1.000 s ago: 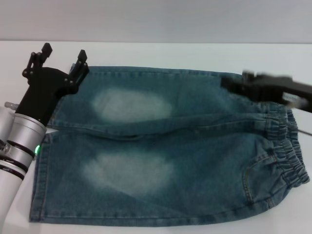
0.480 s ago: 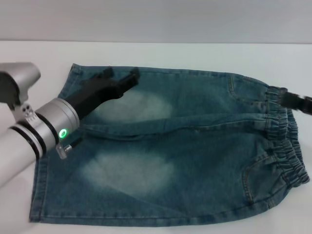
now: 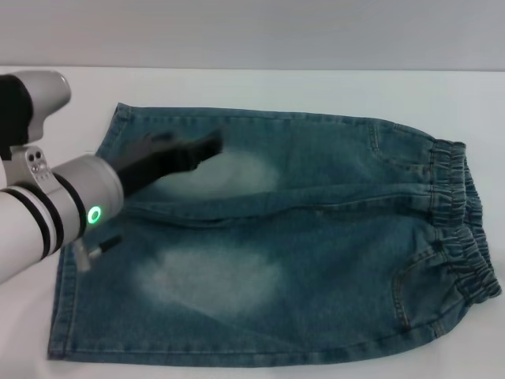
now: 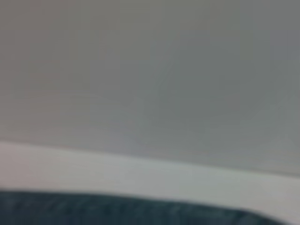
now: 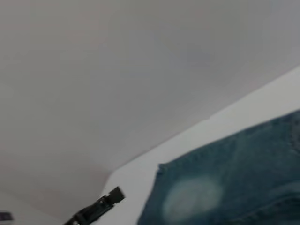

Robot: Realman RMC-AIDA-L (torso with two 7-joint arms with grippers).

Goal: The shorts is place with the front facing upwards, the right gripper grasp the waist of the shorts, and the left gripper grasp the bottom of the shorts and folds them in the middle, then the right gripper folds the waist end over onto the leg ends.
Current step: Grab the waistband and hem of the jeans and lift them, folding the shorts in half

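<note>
- The shorts (image 3: 276, 245) lay spread flat and front up on the white table (image 3: 316, 87), unfolded, both legs side by side. That open layout suited the first fold, which looked not yet begun.
- The waist of the shorts (image 3: 461, 229), a puckered elastic band, sat at the robot's right. The bottom of the shorts (image 3: 79, 260), its two hemmed leg ends, sat at the robot's left, so each end lay on the side of the arm meant to take it.
- The left gripper (image 3: 170, 154) hung over the far leg near its pale faded patch, just inside the hem rather than on it. It appeared blurred, but its fingers were wide open. No cloth seemed lifted with it.
- The right gripper did not appear in the head view. Nothing was on the waistband.
- The dark piece of gear (image 5: 96, 210) in the right wrist view beyond the far leg's hem was probably the left arm's gripper, though it was too small to be sure.
- No containers appeared anywhere in the scene. The shorts' stitched pockets lay flat, with nothing visibly in them.
</note>
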